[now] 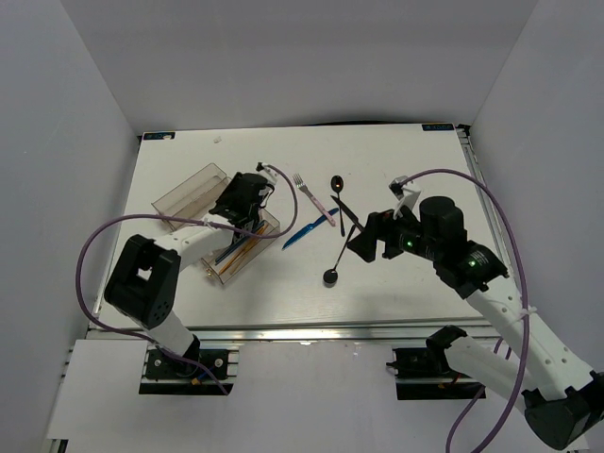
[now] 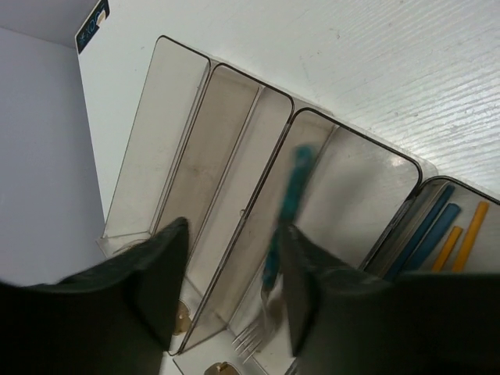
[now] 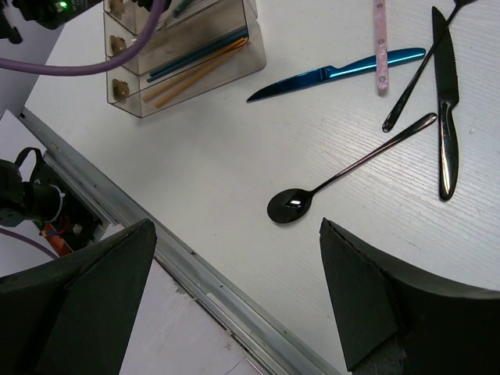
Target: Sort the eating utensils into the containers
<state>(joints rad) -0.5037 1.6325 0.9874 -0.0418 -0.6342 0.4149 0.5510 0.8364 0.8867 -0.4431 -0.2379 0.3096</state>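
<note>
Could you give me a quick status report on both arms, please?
Left tool open over tray, teal fork blurred between fingers. Right tool open above black spoon. Blue knife loose on table. Nothing blocking.

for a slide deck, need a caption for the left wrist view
Left gripper open over the clear plastic organiser tray, a blurred teal-handled silver fork between its fingers.

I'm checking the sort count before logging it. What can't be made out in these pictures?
Left wrist view: the teal-handled fork is motion-blurred; whether it has settled is unclear.
Top view: the left gripper covers the middle of the organiser tray.
Right wrist view: the pink-handled fork is cut by the top edge, tines unseen.
Left wrist view: the blue and orange sticks sit at the right edge; count unclear.
</note>
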